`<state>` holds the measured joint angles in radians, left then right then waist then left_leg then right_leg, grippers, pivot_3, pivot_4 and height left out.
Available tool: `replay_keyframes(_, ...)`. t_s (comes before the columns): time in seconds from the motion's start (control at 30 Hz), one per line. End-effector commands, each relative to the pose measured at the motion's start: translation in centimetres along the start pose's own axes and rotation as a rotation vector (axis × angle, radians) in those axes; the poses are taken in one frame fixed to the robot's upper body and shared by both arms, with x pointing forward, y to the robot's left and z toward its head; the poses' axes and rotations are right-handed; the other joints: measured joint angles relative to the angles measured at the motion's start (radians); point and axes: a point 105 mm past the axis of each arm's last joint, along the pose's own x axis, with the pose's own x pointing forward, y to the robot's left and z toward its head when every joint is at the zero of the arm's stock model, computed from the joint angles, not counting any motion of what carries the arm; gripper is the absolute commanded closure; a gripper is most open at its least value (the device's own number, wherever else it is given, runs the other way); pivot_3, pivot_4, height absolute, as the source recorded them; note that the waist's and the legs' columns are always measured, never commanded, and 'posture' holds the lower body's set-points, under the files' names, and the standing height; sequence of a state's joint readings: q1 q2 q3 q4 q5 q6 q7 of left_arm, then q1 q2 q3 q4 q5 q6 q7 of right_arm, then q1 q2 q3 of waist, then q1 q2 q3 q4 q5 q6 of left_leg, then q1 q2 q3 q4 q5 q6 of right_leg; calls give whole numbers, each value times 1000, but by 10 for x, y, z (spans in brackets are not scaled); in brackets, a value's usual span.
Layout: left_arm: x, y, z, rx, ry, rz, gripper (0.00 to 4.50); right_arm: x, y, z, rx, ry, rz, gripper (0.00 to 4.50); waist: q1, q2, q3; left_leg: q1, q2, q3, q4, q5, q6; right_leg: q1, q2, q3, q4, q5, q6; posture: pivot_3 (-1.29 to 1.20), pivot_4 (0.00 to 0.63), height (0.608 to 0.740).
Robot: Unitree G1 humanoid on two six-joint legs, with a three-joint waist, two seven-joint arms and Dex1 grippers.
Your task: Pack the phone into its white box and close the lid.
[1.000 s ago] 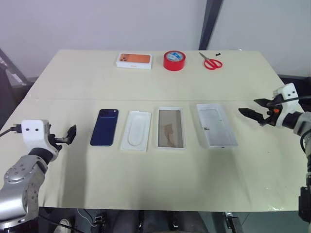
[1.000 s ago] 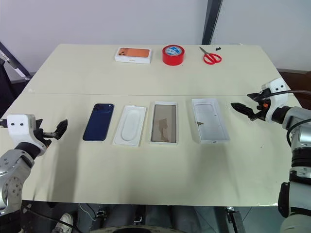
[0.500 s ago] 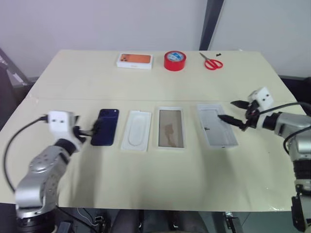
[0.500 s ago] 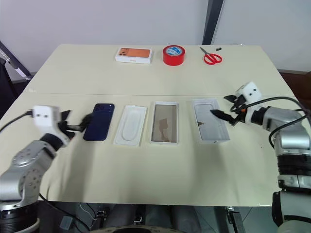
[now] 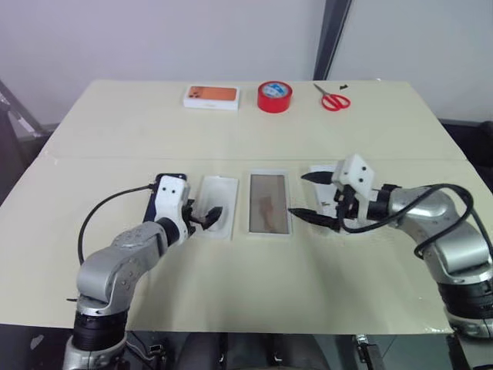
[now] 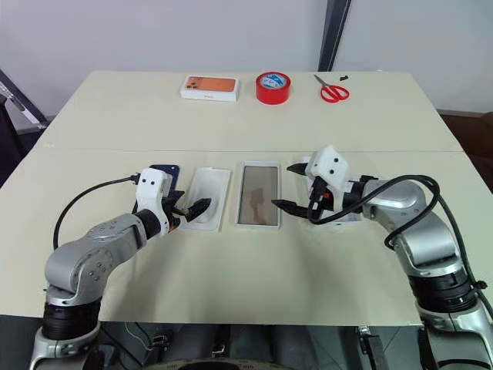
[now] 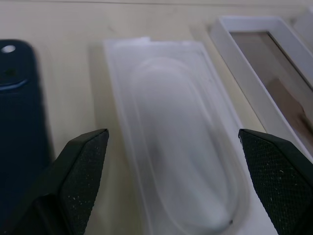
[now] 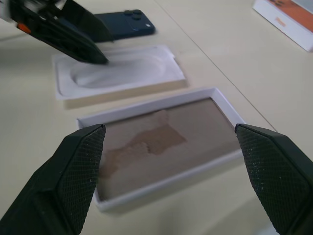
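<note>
Both grippers spread wide & empty: left gripper (image 6: 199, 206) over the white insert (image 6: 206, 199), phone (image 7: 19, 122) flat on table just beside it, right gripper (image 5: 310, 196) betw white box (image 5: 269, 203) & lid (image 6: 345, 216).

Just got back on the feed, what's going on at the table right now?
Nothing is packed yet. The phone, the white insert, the white box and the lid lie in a row on the table. The left gripper hangs open over the insert beside the phone, and the right gripper hangs open at the box's edge. Neither holds anything.
</note>
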<state>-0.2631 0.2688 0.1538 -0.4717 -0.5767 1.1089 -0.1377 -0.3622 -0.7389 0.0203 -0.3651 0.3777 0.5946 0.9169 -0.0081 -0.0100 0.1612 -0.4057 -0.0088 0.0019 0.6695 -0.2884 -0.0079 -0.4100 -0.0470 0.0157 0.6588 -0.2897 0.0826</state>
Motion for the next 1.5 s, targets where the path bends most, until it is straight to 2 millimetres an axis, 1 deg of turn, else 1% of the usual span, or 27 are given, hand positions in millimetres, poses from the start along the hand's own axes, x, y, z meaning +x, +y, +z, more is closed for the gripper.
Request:
replay_keyframes(0.03, 2, 0, 12, -77, -20, 20, 40, 0, 8, 7, -43, -13, 36, 54, 2, 0, 0, 0, 0, 0, 0, 0, 0, 0, 0, 0, 0, 0, 0, 0, 150, 729)
replay_keyframes(0.17, 3, 5, 6, -121, 57, 57, 40, 1, 16, 7, -73, 6, 86, 54, -1, 0, 0, 0, 0, 0, 1, 0, 0, 0, 0, 0, 0, 0, 0, 0, 150, 729)
replay_keyframes(0.27, 5, 8, 2, -156, 116, 76, 40, 0, 18, 5, -85, 13, 108, 54, -2, 0, 0, 0, 0, 0, 1, 0, 0, 0, 1, 0, 2, 0, 0, 0, 150, 729)
replay_keyframes(0.47, 9, 4, 0, -205, 161, 51, 40, 5, 20, 4, -90, 5, 110, 54, -1, 0, 0, 1, 0, 0, 1, 0, -1, 0, 1, 0, 3, 0, 0, 0, 150, 729)
replay_keyframes(0.5, 9, 4, 0, -214, 161, 50, 261, 6, 20, 4, -91, 4, 110, 14, -1, 0, 0, 1, 0, 0, 1, 1, -1, 0, 1, 0, 3, 0, 0, 0, 150, 729)
replay_keyframes(0.57, 9, 5, 0, -224, 162, 57, 870, 7, 19, 4, -100, -1, 98, 0, -1, 0, 0, 1, 0, 0, 1, 1, -2, 0, 1, 0, 3, 0, 0, 0, 150, 729)
replay_keyframes(0.63, 9, 6, 0, -230, 165, 63, 1896, 7, 18, 4, -100, -7, 87, 0, -2, 0, 0, 1, 0, 0, 1, 1, -2, 0, 1, 0, 3, 0, 0, 0, 150, 729)
replay_keyframes(0.67, 9, 8, -1, -232, 167, 72, 2463, 8, 18, 5, -99, -9, 84, 0, -2, 0, 0, 1, 0, 0, 1, 1, -2, 0, 1, 0, 3, 0, 0, 0, 150, 729)
replay_keyframes(0.8, 6, 18, -1, -235, 167, 119, 4479, 8, 20, 5, -97, -13, 85, 0, -1, -1, 0, 1, 0, 0, 1, 2, -3, 0, 1, 0, 3, 0, 0, 0, 150, 729)
replay_keyframes(0.87, 5, 22, 2, -236, 151, 135, 4479, 8, 20, 5, -97, -14, 86, 0, -2, -1, 0, 1, 0, 0, 1, 2, -3, 0, 1, 0, 3, 0, 0, 0, 150, 729)
replay_keyframes(0.9, 3, 25, 7, -244, 125, 146, 4479, 8, 20, 5, -97, -14, 86, 0, -3, -1, 0, 1, 0, 0, 1, 2, -3, 0, 1, 0, 3, 0, 0, 0, 150, 729)
replay_keyframes(1.03, -1, 34, 33, -339, -34, 141, 4479, 8, 19, 6, -99, -16, 80, 0, -2, -1, 0, 1, 0, 0, 1, 2, -3, -1, 1, 0, 3, 0, 0, 0, 150, 729)
replay_keyframes(1.13, -6, 33, 53, -427, -153, 80, 4479, 7, 13, 6, -106, -15, 61, 0, -1, -1, 0, 0, 0, 0, 1, 2, -3, -1, 1, 0, 3, 0, 0, 0, 150, 729)
replay_keyframes(1.2, -5, 23, 61, -445, -178, 28, 4479, 5, 6, 6, -111, -11, 40, 0, 0, -1, 0, 0, 0, 0, 1, 2, -3, -1, 1, 0, 3, 0, 0, 0, 150, 729)
replay_keyframes(1.23, -2, 15, 63, -448, -177, -2, 4479, 4, 2, 6, -116, -6, 25, 0, 1, -1, 0, 0, 0, 0, 1, 2, -3, 0, 1, 0, 3, 0, 0, 0, 150, 729)
replay_keyframes(1.33, 6, -5, 64, -450, -150, -63, 4479, 0, -10, 5, -126, 4, -9, 0, 4, -2, 1, -1, 0, 0, 4, 2, -4, 0, 1, 0, 3, 0, 0, 0, 150, 729)
replay_keyframes(1.4, 14, -23, 60, -458, -118, -114, 4479, -2, -16, 5, -133, 7, -29, 0, 4, -2, 1, -1, 0, 0, 5, 2, -4, -1, 1, 0, 3, 0, 0, 0, 150, 729)
replay_keyframes(1.5, 28, -51, 47, -465, -42, -171, 4479, -4, -21, 4, -139, 12, -46, 0, 3, -2, 1, -2, 0, 0, 7, 2, -3, 0, 1, 0, 3, 0, 1, 0, 150, 729)
